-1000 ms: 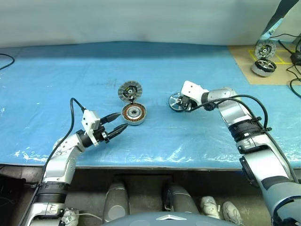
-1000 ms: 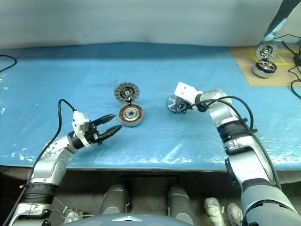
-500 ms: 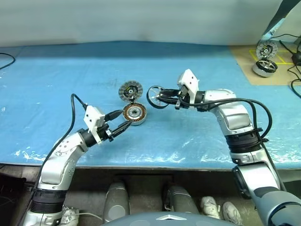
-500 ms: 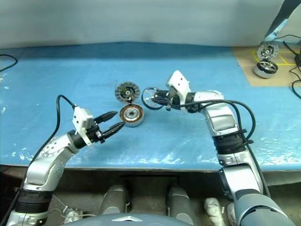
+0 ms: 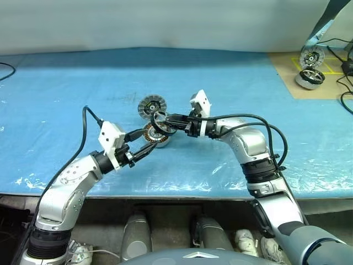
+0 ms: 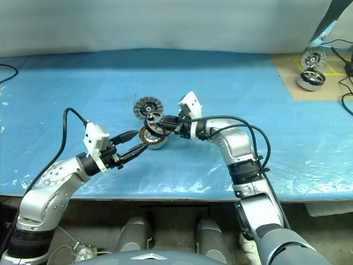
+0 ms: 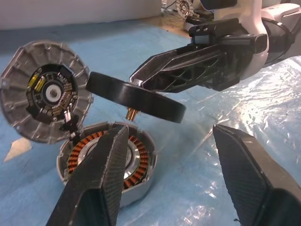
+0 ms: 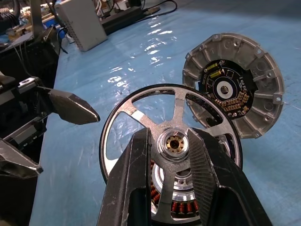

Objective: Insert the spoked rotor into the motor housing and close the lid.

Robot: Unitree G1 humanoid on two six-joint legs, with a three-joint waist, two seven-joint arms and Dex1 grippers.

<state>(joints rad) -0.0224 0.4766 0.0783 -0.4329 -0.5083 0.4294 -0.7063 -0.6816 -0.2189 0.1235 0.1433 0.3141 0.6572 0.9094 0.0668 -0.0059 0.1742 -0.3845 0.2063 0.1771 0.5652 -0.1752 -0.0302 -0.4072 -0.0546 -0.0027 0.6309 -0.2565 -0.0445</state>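
My right gripper (image 5: 163, 119) is shut on the spoked rotor (image 5: 159, 123), a dark ring with silvery spokes, its fingers (image 8: 137, 188) clamped either side of the hub. The rotor (image 8: 141, 120) hangs tilted just above the motor housing (image 7: 110, 162), a silver cup with copper windings on the blue table. The lid (image 5: 152, 105) lies just behind the housing, joined to it by a wire, segmented face and circuit board up. My left gripper (image 5: 148, 140) is open, level, right in front of the housing (image 5: 160, 140), holding nothing.
The blue plastic sheet (image 5: 66, 94) covers the table, whose front edge runs close under both arms. A brown board (image 5: 287, 77) at the far right carries other motor parts (image 5: 309, 69) and black cables (image 5: 345, 61). A white box (image 8: 82, 23) stands past the table.
My right gripper lifted the rotor off the table and carried it left, rolling the wrist, to above the housing. My left gripper rose a little towards the housing, still open.
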